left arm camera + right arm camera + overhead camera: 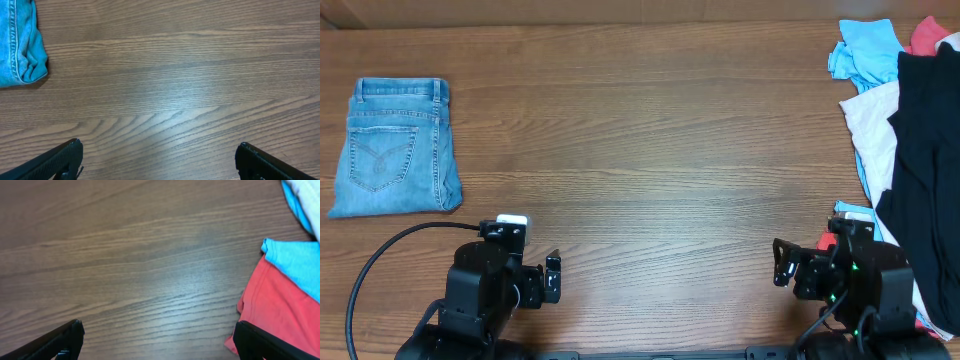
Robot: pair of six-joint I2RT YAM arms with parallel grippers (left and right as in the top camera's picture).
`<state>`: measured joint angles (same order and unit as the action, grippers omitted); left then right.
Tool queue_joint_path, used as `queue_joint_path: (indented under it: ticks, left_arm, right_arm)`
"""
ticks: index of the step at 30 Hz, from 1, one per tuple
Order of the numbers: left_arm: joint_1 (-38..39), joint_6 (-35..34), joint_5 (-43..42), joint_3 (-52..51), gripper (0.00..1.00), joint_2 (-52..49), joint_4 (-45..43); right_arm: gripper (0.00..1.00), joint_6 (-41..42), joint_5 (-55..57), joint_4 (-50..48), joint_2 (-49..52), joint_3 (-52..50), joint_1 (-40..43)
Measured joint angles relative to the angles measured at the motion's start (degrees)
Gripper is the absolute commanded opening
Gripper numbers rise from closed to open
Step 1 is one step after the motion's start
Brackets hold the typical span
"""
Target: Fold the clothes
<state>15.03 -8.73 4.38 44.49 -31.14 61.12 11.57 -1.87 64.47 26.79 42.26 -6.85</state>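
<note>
Jeans (395, 148): folded, upper left of frame, on bench (670, 150).
Left jaws: apart, empty.
Right jaws: apart, empty.
Risk: snagging pile (920, 150) at right edge; regrasping could undo fold.

We see wide bare wood across table (650, 150) middle, free passage for either arm. Folded jeans (395, 148) occupy far-left corner; garment pile (920, 150) (black, white, blue, red) blocks right edge, red garment (280, 310) lying just beside right gripper (158, 330). Black cable (365, 275) loops by left base.
</note>
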Motion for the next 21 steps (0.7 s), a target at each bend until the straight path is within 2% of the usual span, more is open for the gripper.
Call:
queue_joint_path:
  ticks: [4,7,11,15,21]
  left_arm:
    - [-0.02,0.0,0.0,0.0,1.0,0.0,0.02]
    - [0.0,0.0,0.0,0.0,1.0,0.0,0.04]
    - [0.0,-0.02,0.17,-0.04,1.0,0.0,0.11]
    - [0.0,-0.15,0.22,-0.09,1.0,-0.02,0.15]
    - [0.0,-0.15,0.22,-0.22,1.0,0.0,0.22]
  right_arm:
    - [1.0,0.0,-0.02,-0.79,-3.63,-0.13,0.0]
    - [1.0,-1.22,-0.02,-7.13,-8.44,-2.29,0.0]
    - [1.0,-4.7,-0.04,-19.28,-16.85,-10.16,0.0]
    - [1.0,-7.5,-0.02,-34.1,-25.07,-22.51,0.0]
    - [1.0,-11.08,-0.09,-60.65,-25.99,-36.83,0.0]
